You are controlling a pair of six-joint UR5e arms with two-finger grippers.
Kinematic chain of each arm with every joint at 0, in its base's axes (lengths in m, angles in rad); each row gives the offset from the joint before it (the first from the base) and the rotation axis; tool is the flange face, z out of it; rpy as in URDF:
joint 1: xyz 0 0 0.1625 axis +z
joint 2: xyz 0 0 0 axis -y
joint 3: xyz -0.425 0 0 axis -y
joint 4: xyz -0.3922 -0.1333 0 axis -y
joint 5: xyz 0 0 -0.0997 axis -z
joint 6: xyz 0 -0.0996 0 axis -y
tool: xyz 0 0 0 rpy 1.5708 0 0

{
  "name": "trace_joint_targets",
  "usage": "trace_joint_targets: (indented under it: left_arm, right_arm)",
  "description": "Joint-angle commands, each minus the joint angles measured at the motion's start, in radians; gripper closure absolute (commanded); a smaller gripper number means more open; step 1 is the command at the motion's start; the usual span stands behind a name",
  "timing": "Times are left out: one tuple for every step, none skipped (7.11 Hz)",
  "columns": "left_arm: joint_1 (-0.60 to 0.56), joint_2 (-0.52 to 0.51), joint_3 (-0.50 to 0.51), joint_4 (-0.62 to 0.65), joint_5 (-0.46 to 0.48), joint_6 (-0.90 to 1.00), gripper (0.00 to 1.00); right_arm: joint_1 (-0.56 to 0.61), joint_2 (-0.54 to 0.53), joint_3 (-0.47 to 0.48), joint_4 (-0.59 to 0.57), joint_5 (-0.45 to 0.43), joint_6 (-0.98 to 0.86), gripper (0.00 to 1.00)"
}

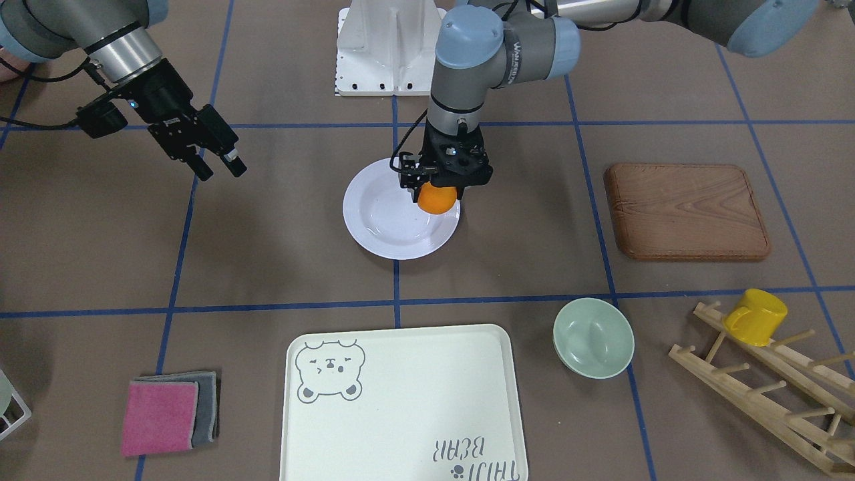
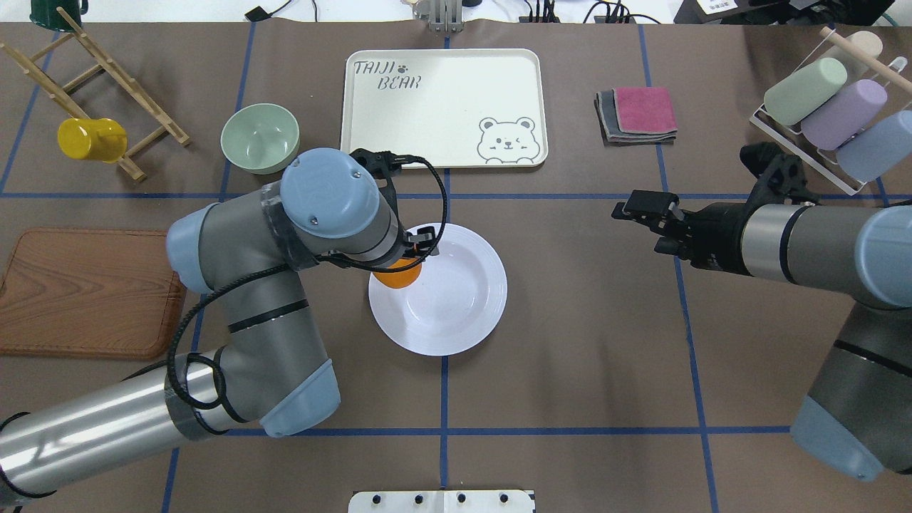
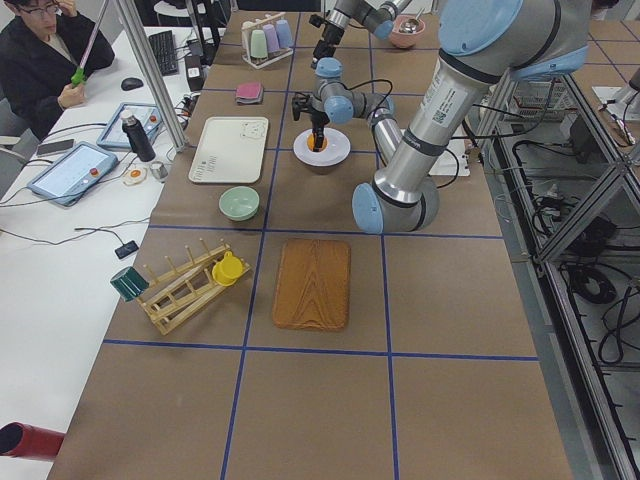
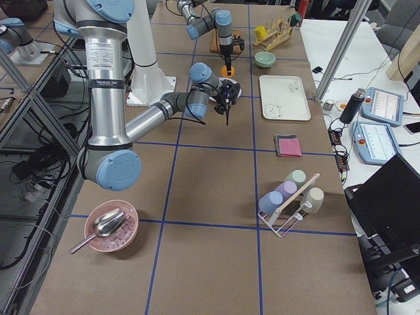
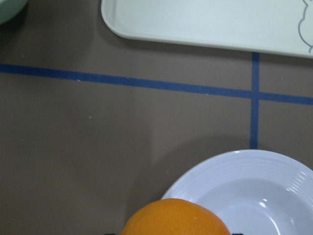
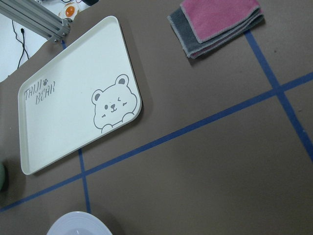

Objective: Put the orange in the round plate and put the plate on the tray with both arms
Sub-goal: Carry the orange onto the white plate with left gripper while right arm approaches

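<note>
My left gripper (image 1: pixel 437 189) is shut on the orange (image 1: pixel 437 199), which it holds from above over the round plate's rim on my left-arm side. The white round plate (image 1: pixel 381 220) sits on the table's middle with nothing lying in its well (image 2: pixel 456 299). In the left wrist view the orange (image 5: pixel 176 218) fills the bottom edge over the plate (image 5: pixel 259 196). The cream bear tray (image 2: pixel 442 107) lies beyond the plate with nothing on it. My right gripper (image 1: pixel 220 172) hovers open above bare table, well off to the plate's other side.
A mint-green bowl (image 2: pixel 260 137) stands next to the tray's corner. A wooden board (image 1: pixel 687 212) lies on my left side, with a wooden rack and yellow mug (image 1: pixel 755 317) beyond it. Folded pink and grey cloths (image 1: pixel 170 413) and a cup rack (image 2: pixel 826 107) are on my right.
</note>
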Motion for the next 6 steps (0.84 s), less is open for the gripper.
trace_joint_targets:
  left_arm:
    - [0.033,-0.119,0.161,-0.004,0.062,-0.048,1.0]
    - [0.031,-0.118,0.17,-0.004,0.064,-0.048,1.0]
    - [0.039,-0.112,0.173,-0.006,0.064,-0.04,0.68]
    - [0.053,-0.107,0.173,-0.006,0.076,-0.04,0.24]
    - [0.067,-0.107,0.173,-0.006,0.114,-0.042,0.02]
    - [0.067,-0.107,0.165,-0.003,0.115,-0.042,0.02]
  right_arm:
    - [-0.162,-0.001,-0.003,0.074,-0.206,0.101,0.0]
    - [-0.205,-0.004,-0.003,0.107,-0.248,0.106,0.0]
    - [-0.226,-0.013,-0.004,0.124,-0.267,0.125,0.0]
    - [-0.254,-0.013,-0.009,0.126,-0.297,0.132,0.0]
    - [-0.285,-0.013,-0.007,0.13,-0.337,0.139,0.0]
    - [-0.308,-0.013,-0.007,0.13,-0.368,0.147,0.0]
